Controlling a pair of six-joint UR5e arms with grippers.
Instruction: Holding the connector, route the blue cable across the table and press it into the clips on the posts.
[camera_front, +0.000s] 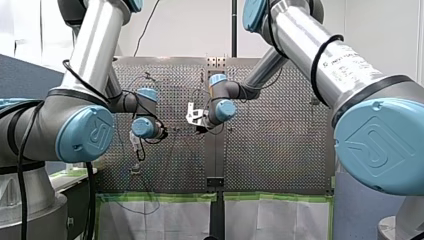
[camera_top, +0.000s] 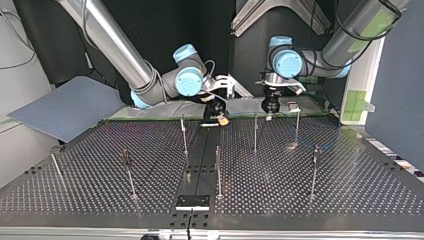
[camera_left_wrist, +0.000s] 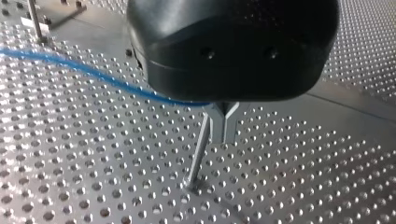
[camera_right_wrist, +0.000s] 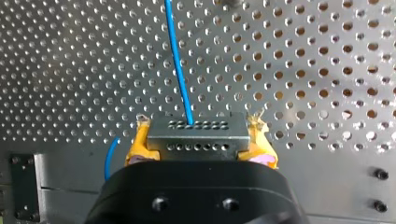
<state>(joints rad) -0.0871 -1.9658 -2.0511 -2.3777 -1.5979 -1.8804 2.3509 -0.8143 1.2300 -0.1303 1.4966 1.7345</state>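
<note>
the right hand (camera_right_wrist: 200, 122) is clenched on the connector (camera_right_wrist: 196, 137), the blue cable (camera_right_wrist: 180, 70) running straight ahead from it over the surface (camera_right_wrist: 303, 70); whether the left hand (camera_left_wrist: 224, 139) grips anything i cannot tell.

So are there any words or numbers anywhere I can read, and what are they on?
Black print on a label on my right arm's silver tube: too blurred to read.
Raised curly logo on my right arm's round blue joint cap: a sign, no readable letters.
Same logo on my left arm's round blue joint cap: no readable letters.
No writing shows on the grey metal connector block or the thin blue cable.
</note>
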